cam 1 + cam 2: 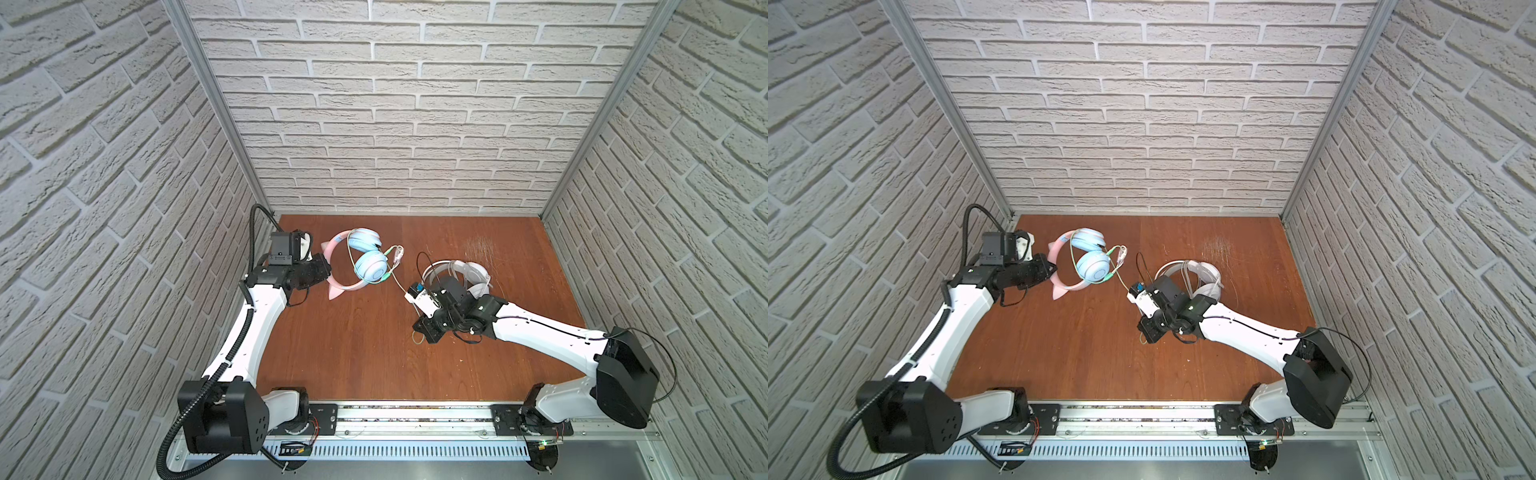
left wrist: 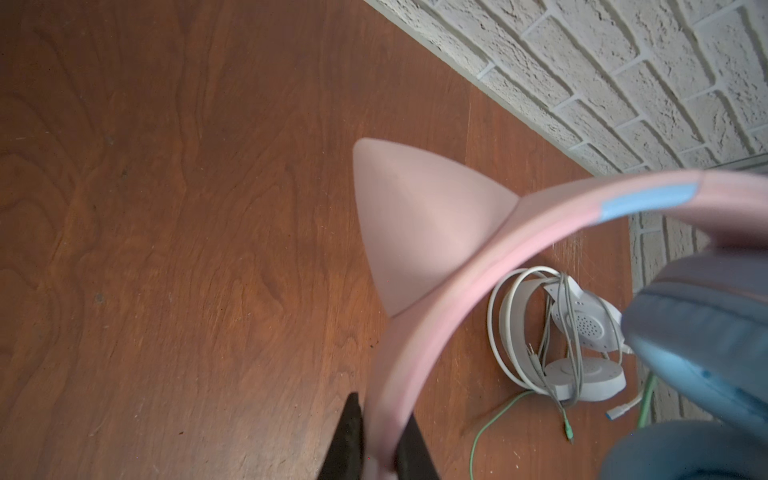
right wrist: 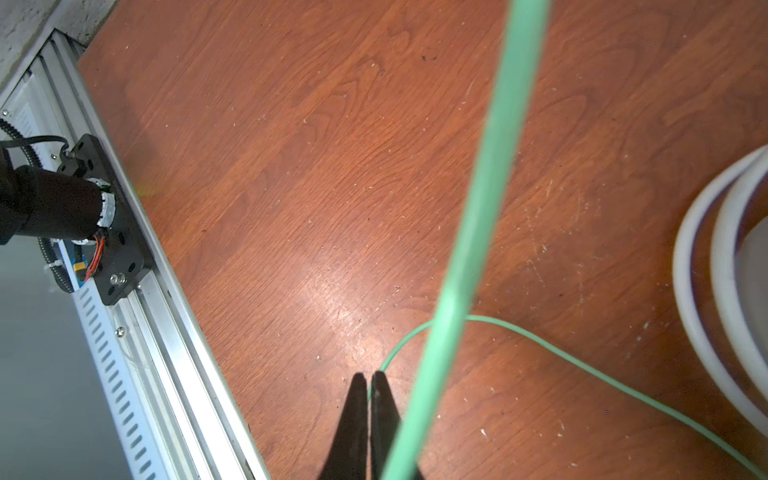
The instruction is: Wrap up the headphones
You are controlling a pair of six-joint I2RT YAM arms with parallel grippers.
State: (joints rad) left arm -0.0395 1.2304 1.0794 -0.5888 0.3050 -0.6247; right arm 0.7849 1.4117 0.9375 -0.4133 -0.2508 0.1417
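Wrapping half done: white headphones (image 2: 582, 328) look coiled; left end effector (image 2: 381, 440) clamps pink cat-ear headband (image 2: 457, 299), right end effector (image 3: 369, 384) pinches loose green cable (image 3: 478, 232).

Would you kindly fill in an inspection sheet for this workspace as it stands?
Surface: brown wooden tabletop, scuffed toward the back right.
Job's things: pink cat-ear headphones held by the headband; white headphones lying flat, pale cable coiled around them.
Clutter: nothing seen.
Grippers: left gripper shut on the pink headband; right gripper shut on the green cable.
Cables: green cable runs from the pink pair to the right gripper; tail loose.
Surroundings: brick-pattern walls; metal rail at the front.
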